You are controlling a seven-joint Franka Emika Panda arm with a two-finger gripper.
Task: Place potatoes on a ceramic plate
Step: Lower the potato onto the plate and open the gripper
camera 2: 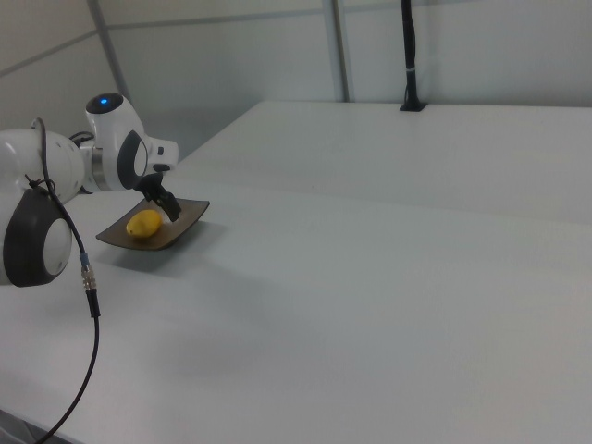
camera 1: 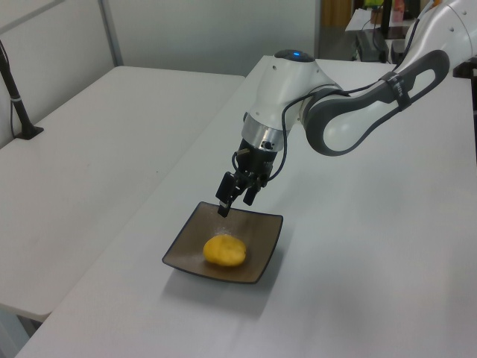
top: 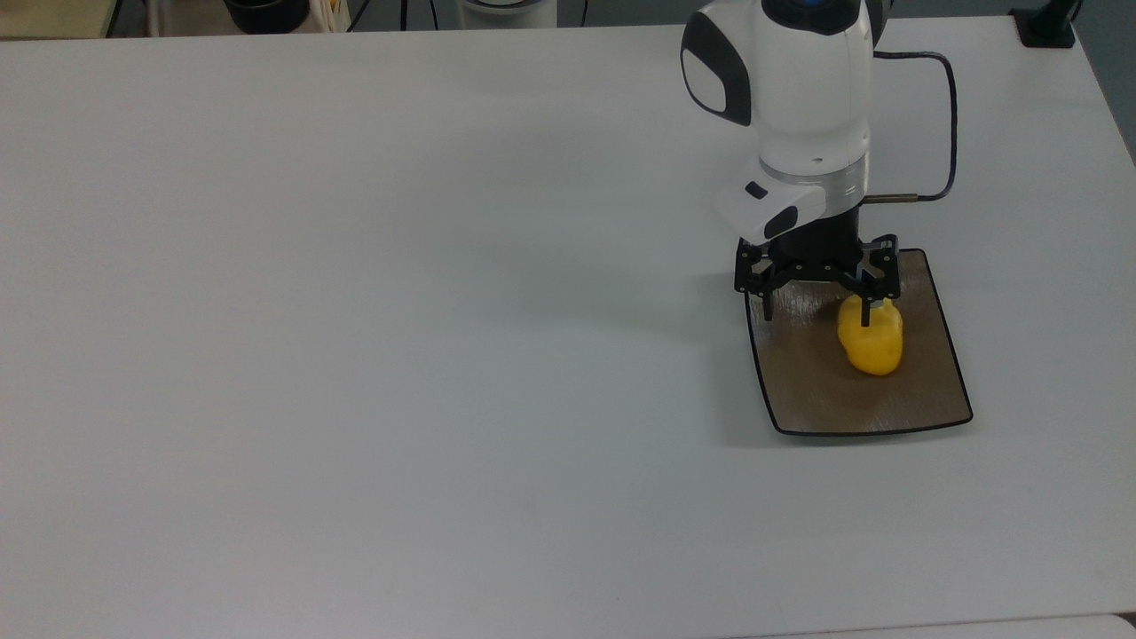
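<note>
The yellow potato (top: 871, 338) lies on the square brown ceramic plate (top: 799, 386), toward the top view's right half of it. My gripper (top: 815, 311) hangs open just above the plate's far edge; one fingertip (top: 864, 316) overlaps the potato's top end in the top view. In the left view the potato (camera 1: 224, 251) rests in the middle of the plate (camera 1: 262, 237), and the gripper (camera 1: 234, 206) is clear of it, above the back rim. In the right view, the potato (camera 2: 144, 223) sits on the plate (camera 2: 188, 216) with the gripper (camera 2: 165, 205) beside it.
The plate stands on a wide white table (top: 355, 311). A black cable (top: 951, 106) loops from my wrist. A second white table (camera 1: 89, 142) with a black post (camera 1: 16, 93) lies beyond a gap at the left view's left.
</note>
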